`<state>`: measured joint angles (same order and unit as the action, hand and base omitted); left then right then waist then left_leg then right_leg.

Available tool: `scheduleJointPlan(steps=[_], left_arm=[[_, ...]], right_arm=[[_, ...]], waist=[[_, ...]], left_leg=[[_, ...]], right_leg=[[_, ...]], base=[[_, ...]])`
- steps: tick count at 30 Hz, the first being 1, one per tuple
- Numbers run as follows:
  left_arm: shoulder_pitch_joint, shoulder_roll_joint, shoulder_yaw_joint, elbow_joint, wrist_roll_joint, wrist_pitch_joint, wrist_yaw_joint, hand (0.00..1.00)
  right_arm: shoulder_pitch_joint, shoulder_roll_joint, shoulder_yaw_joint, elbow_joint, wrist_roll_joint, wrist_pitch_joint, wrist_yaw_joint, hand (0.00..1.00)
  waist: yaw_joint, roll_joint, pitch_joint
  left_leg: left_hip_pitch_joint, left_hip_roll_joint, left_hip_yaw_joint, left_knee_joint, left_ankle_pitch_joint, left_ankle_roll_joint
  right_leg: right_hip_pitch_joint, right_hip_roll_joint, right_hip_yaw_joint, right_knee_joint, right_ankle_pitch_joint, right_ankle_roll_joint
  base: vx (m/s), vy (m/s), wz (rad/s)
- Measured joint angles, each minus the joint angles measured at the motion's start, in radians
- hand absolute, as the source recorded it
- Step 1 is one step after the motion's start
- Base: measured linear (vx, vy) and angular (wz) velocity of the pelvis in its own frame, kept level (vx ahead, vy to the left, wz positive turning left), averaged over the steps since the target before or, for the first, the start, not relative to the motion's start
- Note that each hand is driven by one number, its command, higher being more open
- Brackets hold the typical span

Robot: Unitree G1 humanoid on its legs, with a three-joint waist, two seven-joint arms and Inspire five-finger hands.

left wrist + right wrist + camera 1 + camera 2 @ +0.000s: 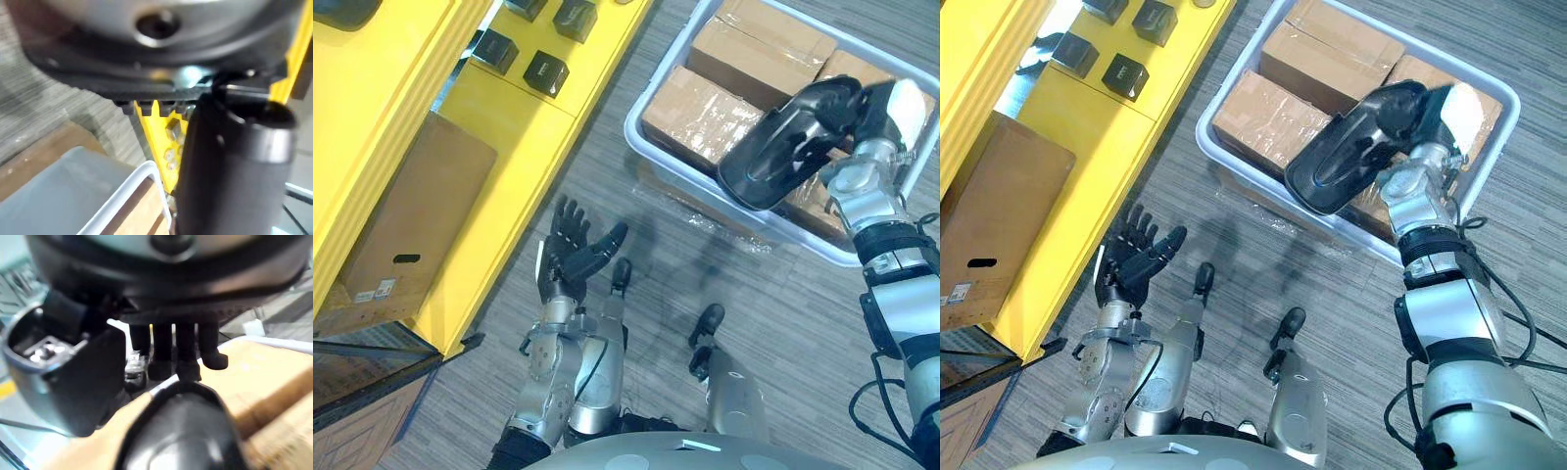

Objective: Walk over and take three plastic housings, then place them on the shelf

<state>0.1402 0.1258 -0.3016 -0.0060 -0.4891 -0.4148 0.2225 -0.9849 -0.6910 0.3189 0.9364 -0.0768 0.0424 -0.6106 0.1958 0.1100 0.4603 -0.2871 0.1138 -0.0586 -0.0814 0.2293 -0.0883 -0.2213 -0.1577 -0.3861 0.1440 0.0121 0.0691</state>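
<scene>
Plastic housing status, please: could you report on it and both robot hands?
Right robot hand shut on housing, over box-filled bin. Left robot hand open, empty, near yellow shelf.

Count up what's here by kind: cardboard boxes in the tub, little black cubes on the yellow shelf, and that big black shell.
Cardboard boxes in the tub: 4
Small black cubes on the yellow shelf: 4
Large black plastic housing in the right hand: 1
Total: 9

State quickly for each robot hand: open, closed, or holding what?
Left robot hand: open, empty.
Right robot hand: closed round a black housing.
</scene>
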Motion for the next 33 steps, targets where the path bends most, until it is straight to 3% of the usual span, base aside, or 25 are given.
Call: scheduleJointPlan(steps=[6, 10, 11, 15, 19, 21, 26, 33], left_arm=[[-0.054, 0.056, 0.05, -0.136, 0.136, -0.004, 0.02, 1.0], [-0.143, 0.104, 0.055, -0.162, 0.149, 0.0, 0.013, 1.0], [-0.17, 0.118, 0.063, -0.162, 0.15, 0.008, 0.004, 1.0], [-0.223, 0.155, 0.088, -0.162, 0.145, 0.028, -0.016, 1.0], [-0.269, 0.161, 0.083, -0.162, 0.145, 0.052, -0.042, 1.0], [-0.266, 0.161, 0.081, -0.162, 0.146, 0.076, -0.037, 1.0], [-0.266, 0.161, 0.062, -0.162, 0.147, 0.108, -0.02, 1.0], [-0.268, 0.151, 0.062, -0.162, 0.152, 0.11, -0.022, 1.0]], right_arm=[[0.0, 0.0, -0.023, -0.177, -0.117, -0.04, -0.133, 0.0], [0.0, 0.002, -0.023, -0.212, -0.134, -0.04, -0.146, 0.0], [0.0, 0.011, -0.023, -0.212, -0.134, -0.036, -0.146, 1.0], [0.001, 0.047, -0.03, -0.212, -0.097, -0.001, -0.108, 1.0], [0.075, 0.07, -0.127, -0.22, -0.033, 0.045, -0.036, 1.0], [0.141, 0.089, -0.147, -0.22, -0.011, 0.072, 0.01, 1.0], [0.197, 0.129, -0.176, -0.22, 0.037, 0.129, 0.076, 1.0], [0.196, 0.149, -0.19, -0.219, 0.05, 0.132, 0.142, 1.0]], waist=[[-0.014, -0.001, 0.001], [-0.021, -0.003, 0.001], [-0.024, -0.005, 0.001], [-0.037, -0.015, 0.002], [-0.043, -0.028, 0.001], [-0.061, -0.044, 0.003], [-0.079, -0.051, 0.004], [-0.086, -0.057, 0.003]], left_leg=[[0.035, 0.005, 0.028, -0.001, -0.002, -0.002], [0.037, 0.006, 0.036, -0.001, -0.002, 0.0], [0.04, 0.006, 0.042, -0.001, -0.002, 0.0], [0.051, 0.005, 0.069, -0.001, -0.002, 0.0], [0.052, 0.007, 0.082, -0.001, -0.003, -0.001], [0.051, 0.007, 0.087, -0.001, -0.003, 0.0], [0.047, 0.012, 0.108, -0.002, -0.006, 0.001], [0.031, 0.018, 0.106, -0.001, -0.005, 0.001]], right_leg=[[0.015, 0.002, 0.026, 0.003, 0.0, 0.0], [0.017, 0.005, 0.034, -0.007, 0.009, 0.003], [0.018, 0.005, 0.038, -0.01, 0.013, 0.003], [0.021, 0.006, 0.066, -0.029, 0.031, 0.004], [0.02, 0.014, 0.08, -0.043, 0.043, 0.004], [0.018, 0.017, 0.088, -0.045, 0.046, 0.003], [0.01, 0.024, 0.103, -0.064, 0.06, 0.002], [-0.005, 0.036, 0.105, -0.064, 0.064, -0.003]], base=[[-0.02, -0.036, -0.13], [-0.04, -0.032, -0.07], [0.0, -0.02, -0.09], [0.01, -0.026, -0.19], [0.0, -0.036, -0.1], [0.0, -0.043, -0.07], [-0.01, -0.034, -0.13], [-0.01, -0.038, -0.01]])
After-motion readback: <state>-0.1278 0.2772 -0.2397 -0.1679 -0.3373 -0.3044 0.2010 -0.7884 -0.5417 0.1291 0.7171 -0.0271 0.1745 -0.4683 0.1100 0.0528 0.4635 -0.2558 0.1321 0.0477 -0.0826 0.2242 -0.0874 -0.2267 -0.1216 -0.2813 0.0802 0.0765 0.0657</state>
